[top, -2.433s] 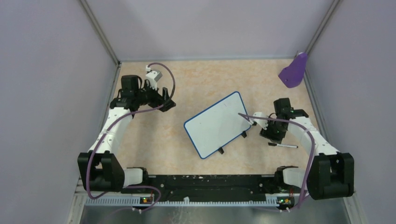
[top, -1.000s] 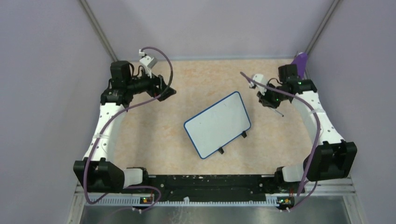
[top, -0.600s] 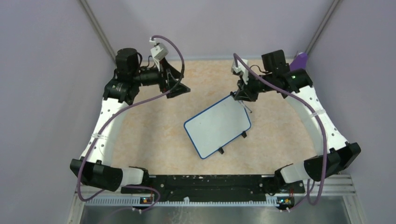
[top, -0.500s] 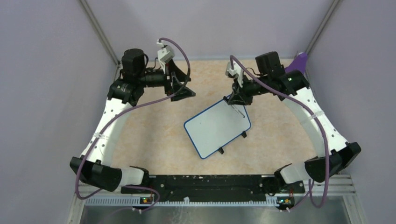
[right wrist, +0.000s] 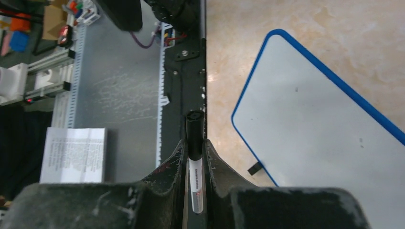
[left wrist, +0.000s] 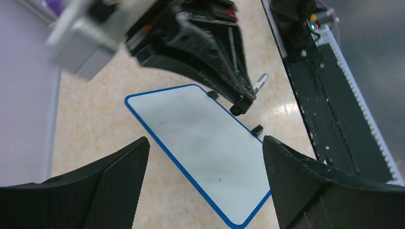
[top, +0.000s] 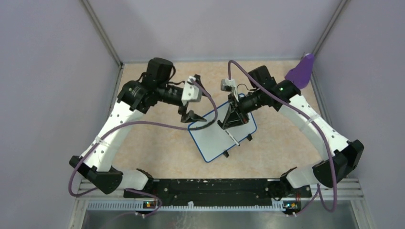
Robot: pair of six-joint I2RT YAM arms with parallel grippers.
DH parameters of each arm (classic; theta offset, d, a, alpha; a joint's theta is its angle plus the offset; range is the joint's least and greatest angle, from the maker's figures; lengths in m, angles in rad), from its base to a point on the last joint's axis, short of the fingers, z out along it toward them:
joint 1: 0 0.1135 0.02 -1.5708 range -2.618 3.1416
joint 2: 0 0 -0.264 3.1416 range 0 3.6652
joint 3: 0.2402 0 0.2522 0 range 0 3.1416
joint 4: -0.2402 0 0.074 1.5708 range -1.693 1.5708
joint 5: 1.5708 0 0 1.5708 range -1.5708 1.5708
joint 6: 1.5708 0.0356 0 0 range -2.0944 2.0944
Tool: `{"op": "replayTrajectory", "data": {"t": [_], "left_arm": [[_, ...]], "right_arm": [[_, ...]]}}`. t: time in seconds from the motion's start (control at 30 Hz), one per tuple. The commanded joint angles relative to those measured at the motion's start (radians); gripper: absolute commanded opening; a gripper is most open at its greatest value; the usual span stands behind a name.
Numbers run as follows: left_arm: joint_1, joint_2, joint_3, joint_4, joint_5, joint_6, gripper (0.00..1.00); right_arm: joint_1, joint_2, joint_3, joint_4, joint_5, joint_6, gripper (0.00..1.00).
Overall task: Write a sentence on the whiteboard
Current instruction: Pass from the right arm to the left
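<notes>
We find whiteboard (top: 210,138) blank: all writing left to do. Over it, right gripper (right wrist: 195,151) clenches marker (right wrist: 195,126); left gripper (left wrist: 205,140) hangs spread, empty.

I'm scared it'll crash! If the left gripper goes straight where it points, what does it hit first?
Probably the whiteboard, lying right ahead of the open left gripper. The right gripper with its marker looks farther off, but depth is unclear.
</notes>
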Motion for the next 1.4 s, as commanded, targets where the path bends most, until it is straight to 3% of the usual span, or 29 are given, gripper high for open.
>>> {"op": "replayTrajectory", "data": {"t": [0.0, 0.33, 0.47, 0.93, 1.37], "left_arm": [[-0.148, -0.041, 0.042, -0.233, -0.196, 0.420, 0.90], [-0.417, -0.149, -0.117, -0.111, -0.460, 0.568, 0.66], [-0.463, -0.158, -0.144, -0.089, -0.509, 0.584, 0.64], [-0.490, -0.156, -0.186, -0.078, -0.565, 0.648, 0.55], [-0.543, -0.126, -0.192, -0.116, -0.634, 0.702, 0.36]], "right_arm": [[0.029, -0.003, -0.014, 0.080, -0.146, 0.084, 0.00], [0.044, 0.023, -0.051, 0.127, -0.262, 0.161, 0.00], [0.053, 0.023, -0.054, 0.129, -0.266, 0.167, 0.00], [0.088, 0.040, -0.075, 0.112, -0.273, 0.162, 0.00], [0.088, 0.065, -0.078, 0.147, -0.331, 0.223, 0.00]]}}
